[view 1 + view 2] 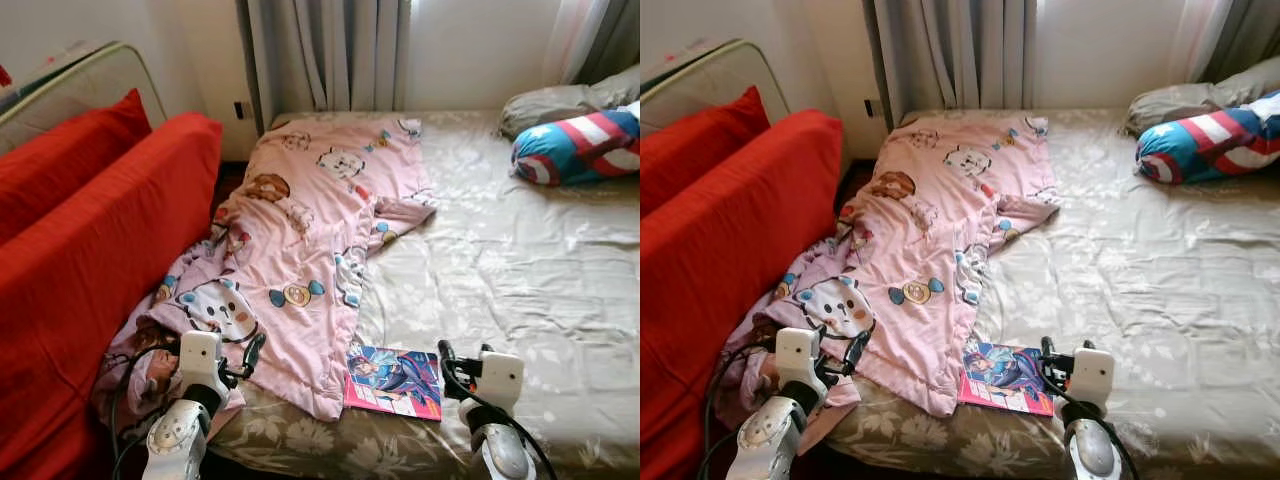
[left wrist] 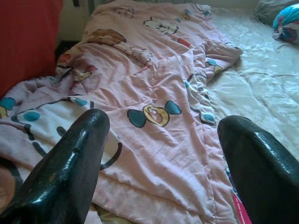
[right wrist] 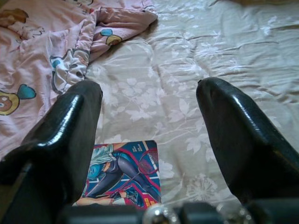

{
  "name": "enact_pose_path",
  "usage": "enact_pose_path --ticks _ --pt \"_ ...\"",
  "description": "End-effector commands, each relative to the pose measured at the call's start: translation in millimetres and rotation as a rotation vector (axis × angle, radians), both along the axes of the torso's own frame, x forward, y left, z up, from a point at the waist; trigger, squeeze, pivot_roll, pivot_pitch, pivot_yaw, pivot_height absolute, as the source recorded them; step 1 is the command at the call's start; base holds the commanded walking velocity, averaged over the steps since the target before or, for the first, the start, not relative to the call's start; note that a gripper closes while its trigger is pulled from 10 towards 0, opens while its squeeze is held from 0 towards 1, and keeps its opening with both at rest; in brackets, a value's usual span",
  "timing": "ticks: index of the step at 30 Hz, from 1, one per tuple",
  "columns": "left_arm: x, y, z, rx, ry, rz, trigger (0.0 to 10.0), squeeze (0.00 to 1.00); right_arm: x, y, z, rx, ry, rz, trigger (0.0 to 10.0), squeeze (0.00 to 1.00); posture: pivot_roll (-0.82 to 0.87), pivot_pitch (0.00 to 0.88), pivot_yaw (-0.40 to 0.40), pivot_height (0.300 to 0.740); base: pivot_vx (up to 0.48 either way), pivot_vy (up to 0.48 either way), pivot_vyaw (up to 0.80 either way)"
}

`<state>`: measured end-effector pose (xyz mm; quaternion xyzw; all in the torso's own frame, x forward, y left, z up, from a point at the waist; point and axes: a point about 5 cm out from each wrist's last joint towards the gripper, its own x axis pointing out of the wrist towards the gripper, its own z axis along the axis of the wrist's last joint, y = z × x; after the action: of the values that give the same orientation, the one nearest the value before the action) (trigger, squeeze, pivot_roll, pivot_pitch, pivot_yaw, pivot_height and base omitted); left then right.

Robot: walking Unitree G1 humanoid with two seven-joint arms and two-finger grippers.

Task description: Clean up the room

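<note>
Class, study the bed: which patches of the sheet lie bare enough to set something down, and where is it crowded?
The widest bare sheet runs from the pink blanket's right edge toward the striped cushion. A smaller free strip lies right of the comic book, ahead of the right gripper. The bed's left side is crowded: the blanket covers it up to the red sofa, near the left gripper.

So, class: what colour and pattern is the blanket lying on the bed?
The blanket is pink, printed with cartoon animals and sweets; the left eye view shows it best.

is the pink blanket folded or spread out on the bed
Spread out, not folded. The pink blanket lies rumpled along the bed's left side, its lower corner spilling over the edge, one edge overlapping the comic book.
</note>
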<state>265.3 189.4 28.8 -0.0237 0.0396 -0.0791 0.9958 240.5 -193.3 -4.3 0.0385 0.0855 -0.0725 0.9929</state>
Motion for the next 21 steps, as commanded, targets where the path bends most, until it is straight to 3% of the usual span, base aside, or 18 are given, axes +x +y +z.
enact_pose_path --ticks 1,7,10,17,21 --pt "-2.9 4.7 0.8 0.006 -0.003 0.012 10.0 0.0 -1.1 1.8 2.7 0.004 -0.025 -0.008 10.0 0.0 -0.07 0.0 0.047 0.74 0.0 0.0 0.0" --pt "-5.2 0.9 5.1 0.002 -0.006 -0.017 10.0 0.0 1.4 0.9 10.8 -0.041 -0.046 0.008 10.0 0.0 -0.08 0.0 0.04 0.74 0.0 0.0 0.0" --pt "-0.3 1.1 13.5 -0.045 -0.017 -0.01 10.0 0.0 6.3 3.2 17.8 -0.051 -0.055 0.032 10.0 0.0 -0.07 0.003 0.037 0.74 0.0 0.0 0.0" --pt "1.0 -3.9 21.3 -0.02 -0.044 -0.036 10.0 0.0 12.2 1.6 25.4 -0.057 -0.09 0.009 10.0 0.0 -0.07 0.011 0.037 0.696 0.0 0.0 0.0" --pt "0.5 -4.0 22.8 -0.017 -0.043 -0.037 10.0 0.0 10.5 2.6 27.5 -0.047 -0.104 0.005 10.0 0.0 -0.07 0.011 0.037 0.696 0.0 0.0 0.0"
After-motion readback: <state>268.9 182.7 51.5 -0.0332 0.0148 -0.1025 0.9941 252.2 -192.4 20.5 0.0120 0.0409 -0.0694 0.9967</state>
